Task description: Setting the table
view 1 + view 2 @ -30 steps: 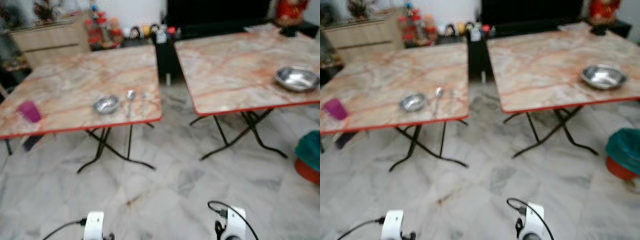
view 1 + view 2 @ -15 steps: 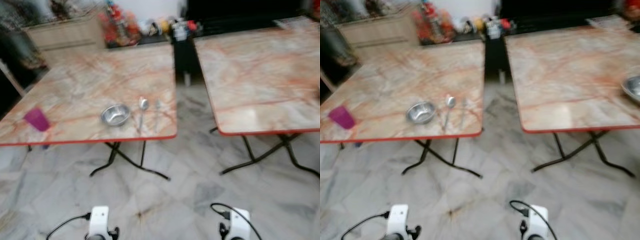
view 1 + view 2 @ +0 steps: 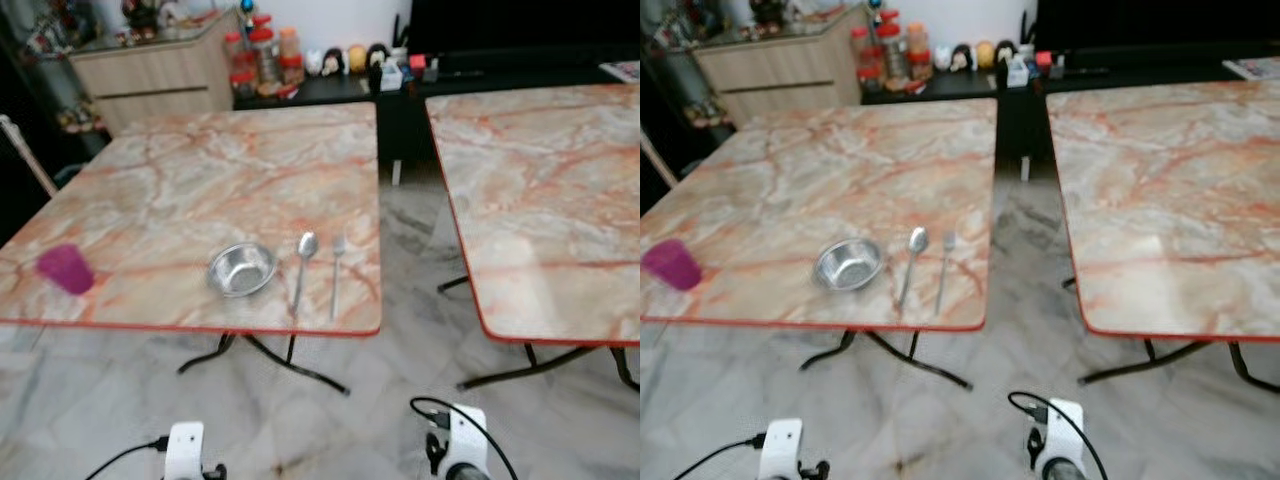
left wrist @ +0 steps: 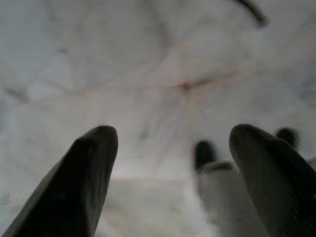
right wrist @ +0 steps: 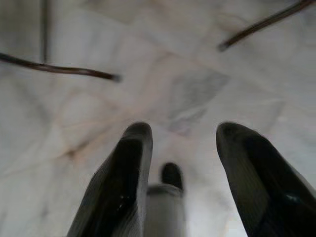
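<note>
Camera swung left, closer to left table (image 3: 180, 170); bowl (image 3: 241, 268), spoon (image 3: 303, 262), fork (image 3: 336, 272) nearer. Left gripper (image 4: 168, 163), right gripper (image 5: 182, 163) spread, empty, low. My plan: square up before reaching.

The two head views look forward and down from above the robot's wrists onto a marble-topped surface (image 3: 200, 180) and a second surface (image 3: 560, 200) to its right, with the marble floor (image 3: 400, 360) between and below them. Both share the bowl (image 3: 241, 268), spoon (image 3: 303, 262), fork (image 3: 336, 275) and purple cup (image 3: 66, 268), set slightly further left in the right eye view. Each wrist view looks down at a slant, close along its own pincer fingers, the left pincer (image 4: 173, 143) and right pincer (image 5: 185, 143), at the same floor, blurred.
</note>
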Robot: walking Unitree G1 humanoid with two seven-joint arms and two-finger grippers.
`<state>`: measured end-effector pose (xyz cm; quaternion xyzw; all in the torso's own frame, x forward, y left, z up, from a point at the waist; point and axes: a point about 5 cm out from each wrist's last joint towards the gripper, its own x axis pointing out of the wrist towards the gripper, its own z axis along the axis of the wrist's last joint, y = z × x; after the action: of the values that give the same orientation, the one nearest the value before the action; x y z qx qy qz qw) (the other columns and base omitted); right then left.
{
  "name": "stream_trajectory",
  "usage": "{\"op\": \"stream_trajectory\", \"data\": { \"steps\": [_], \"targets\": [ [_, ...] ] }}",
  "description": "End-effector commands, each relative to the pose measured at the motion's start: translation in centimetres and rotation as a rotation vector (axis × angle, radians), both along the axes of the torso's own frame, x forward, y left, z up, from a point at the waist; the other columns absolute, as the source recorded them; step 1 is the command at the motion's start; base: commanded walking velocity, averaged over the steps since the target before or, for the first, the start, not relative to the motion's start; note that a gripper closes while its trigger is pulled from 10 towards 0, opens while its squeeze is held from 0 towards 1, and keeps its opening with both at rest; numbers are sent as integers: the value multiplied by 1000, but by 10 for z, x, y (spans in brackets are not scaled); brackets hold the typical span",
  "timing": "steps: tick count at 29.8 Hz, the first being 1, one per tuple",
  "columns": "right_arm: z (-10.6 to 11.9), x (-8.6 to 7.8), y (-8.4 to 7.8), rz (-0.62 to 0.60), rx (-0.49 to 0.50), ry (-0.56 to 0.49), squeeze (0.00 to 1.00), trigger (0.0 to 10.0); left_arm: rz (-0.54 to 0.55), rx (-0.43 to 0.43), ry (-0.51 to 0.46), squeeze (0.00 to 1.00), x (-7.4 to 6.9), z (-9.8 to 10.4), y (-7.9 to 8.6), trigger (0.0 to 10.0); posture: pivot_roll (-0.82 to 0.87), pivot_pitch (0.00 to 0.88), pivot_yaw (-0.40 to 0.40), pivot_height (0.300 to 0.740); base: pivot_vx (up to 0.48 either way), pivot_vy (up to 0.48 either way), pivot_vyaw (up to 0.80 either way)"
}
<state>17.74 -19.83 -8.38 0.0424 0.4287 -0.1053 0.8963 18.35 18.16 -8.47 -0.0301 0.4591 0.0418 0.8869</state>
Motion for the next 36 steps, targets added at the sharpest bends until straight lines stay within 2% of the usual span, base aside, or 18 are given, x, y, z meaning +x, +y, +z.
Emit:
{"op": "stream_trajectory", "data": {
  "steps": [1, 9, 13, 17, 24, 36],
  "targets": [
    [2, 7, 7, 22, 13, -16, 0, 10000, 36, 5, -7, 0, 0, 1, 11, 10000, 26, 0, 53, 740, 255, 0, 0],
    [5, 6, -12, 62, -37, -10, 0, 10000, 54, -33, -10, 0, -1, -1, -4, 10000, 5, 0, -19, 740, 0, 0, 0],
    [7, 9, -17, 62, -47, -16, 0, 10000, 69, -46, 1, 0, -2, -2, -7, 10000, -7, 0, -26, 740, 0, 0, 0],
    [8, 11, -17, 60, -44, -24, 0, 10000, 69, -45, 6, 0, -3, -2, -7, 10000, -11, 0, -22, 740, 0, 0, 0],
    [8, 12, -9, 70, -34, -29, 0, 10000, 54, -35, 18, 0, -4, -3, -5, 10000, -21, 0, 4, 740, 0, 292, 0],
    [2, 5, 1, 50, -10, -17, 0, 10000, 7, -10, 19, 0, -2, -1, 2, 10000, -29, 0, 55, 740, 0, 366, 0]
  ]
}}
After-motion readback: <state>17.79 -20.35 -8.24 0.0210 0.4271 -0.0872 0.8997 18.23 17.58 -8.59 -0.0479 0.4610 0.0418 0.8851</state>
